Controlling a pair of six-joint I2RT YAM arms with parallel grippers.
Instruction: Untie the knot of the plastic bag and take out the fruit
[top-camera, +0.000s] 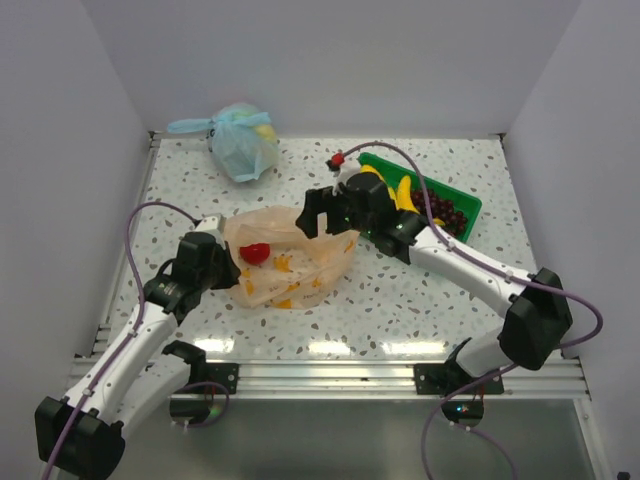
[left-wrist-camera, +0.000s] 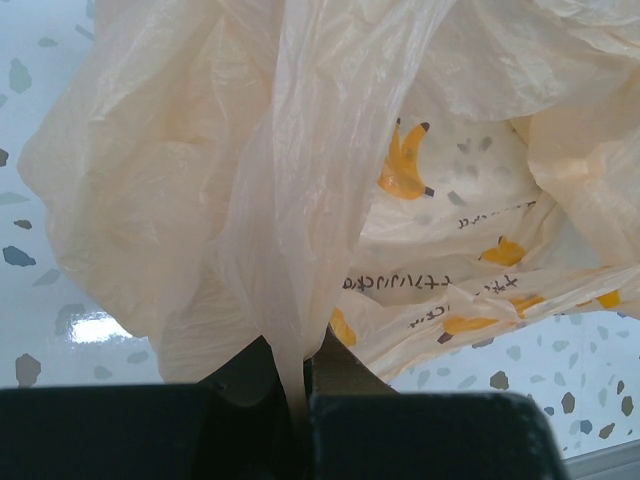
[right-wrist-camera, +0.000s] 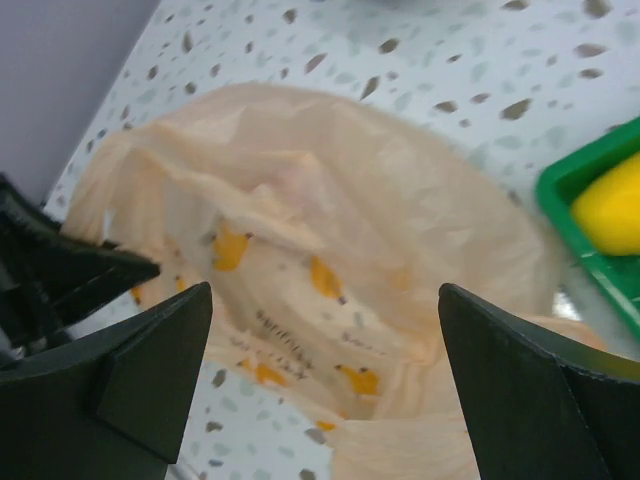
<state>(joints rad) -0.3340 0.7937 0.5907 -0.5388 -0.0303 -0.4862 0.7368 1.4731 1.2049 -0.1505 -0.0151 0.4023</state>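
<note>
The left jaws are pinched shut on a taut strip of the plastic bag (left-wrist-camera: 290, 250). The right jaws stand wide apart and empty, just above the bag's open mouth. The bag lies crumpled mid-desk (top-camera: 400, 300), and a red fruit (top-camera: 255, 252) shows in its left end. The green tray (top-camera: 470, 203) beside it holds bananas (top-camera: 403, 193) and grapes (top-camera: 445, 212). A blue bag (top-camera: 243, 143) lies well behind.

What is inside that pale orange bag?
One red fruit shows through the plastic bag near its left side. Whatever else lies under the crumpled printed film cannot be seen.
</note>
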